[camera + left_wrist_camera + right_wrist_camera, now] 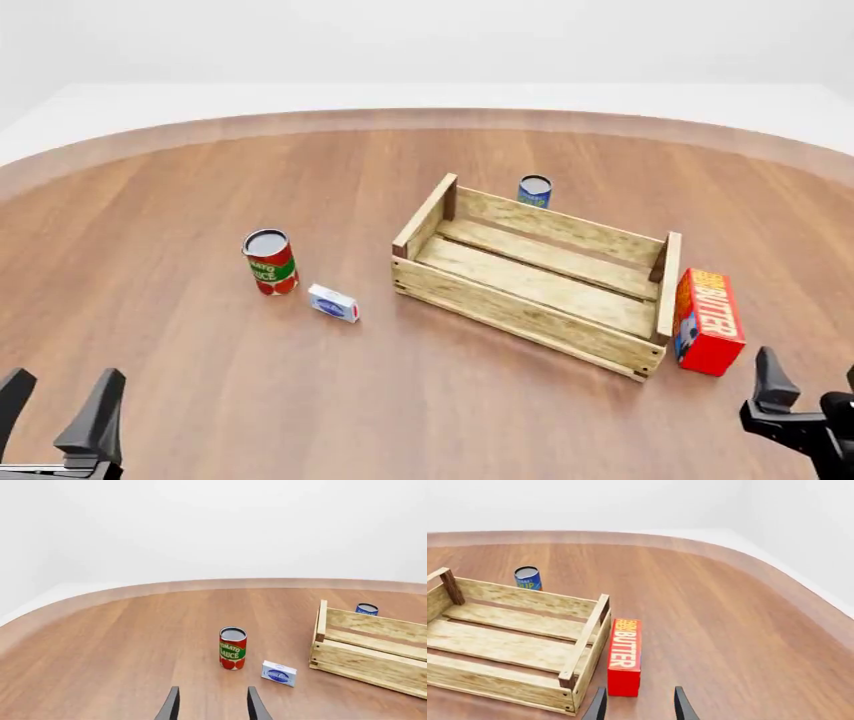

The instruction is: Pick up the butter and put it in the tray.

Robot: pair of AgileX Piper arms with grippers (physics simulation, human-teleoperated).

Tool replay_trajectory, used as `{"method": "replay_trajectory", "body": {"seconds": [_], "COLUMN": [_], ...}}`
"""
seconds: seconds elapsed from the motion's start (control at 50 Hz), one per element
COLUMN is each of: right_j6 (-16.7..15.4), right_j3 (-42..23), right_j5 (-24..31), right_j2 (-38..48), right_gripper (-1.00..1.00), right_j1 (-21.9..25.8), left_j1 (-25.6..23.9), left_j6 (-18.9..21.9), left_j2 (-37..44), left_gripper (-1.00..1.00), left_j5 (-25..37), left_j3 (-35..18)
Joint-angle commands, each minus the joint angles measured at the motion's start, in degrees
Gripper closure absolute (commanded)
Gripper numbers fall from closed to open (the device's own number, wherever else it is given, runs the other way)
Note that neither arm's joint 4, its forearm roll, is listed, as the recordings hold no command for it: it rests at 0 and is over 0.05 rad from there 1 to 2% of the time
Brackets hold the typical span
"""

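Butter (707,320) red, orange-faced, beside tray (534,300); both grippers parted, seemingly empty.

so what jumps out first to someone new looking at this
The big wooden tray sits mid-table, angled and with nothing inside it. The red butter carton stands against its right end, just ahead of the right hand. Left of the tray stand a tomato sauce can and a small white box.

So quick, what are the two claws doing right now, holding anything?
Left gripper: open, holding nothing.
Right gripper: open, empty, near the red rectangular butter carton.
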Motion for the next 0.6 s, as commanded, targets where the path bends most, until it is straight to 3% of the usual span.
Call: {"method": "replay_trajectory", "body": {"seconds": [0.02,0.16,0.6], "right_j6": [-0.09,-0.4,0.53], "right_j3": [0.16,0.19,0.19], "right_j5": [-6.03,-12.12,-23.25], "right_j2": [6.61,13.12,26.23], "right_gripper": [-1.0,-1.0,-1.0], "right_j1": [-0.06,-0.2,0.22], "left_j1": [0.0,0.0,0.0], "left_j6": [0.0,0.0,0.0], "left_j2": [0.0,0.0,0.0], "left_gripper": [-1.0,-1.0,-1.0], "left_j5": [0.0,0.0,0.0], "left_j3": [0.0,0.0,0.0]}}
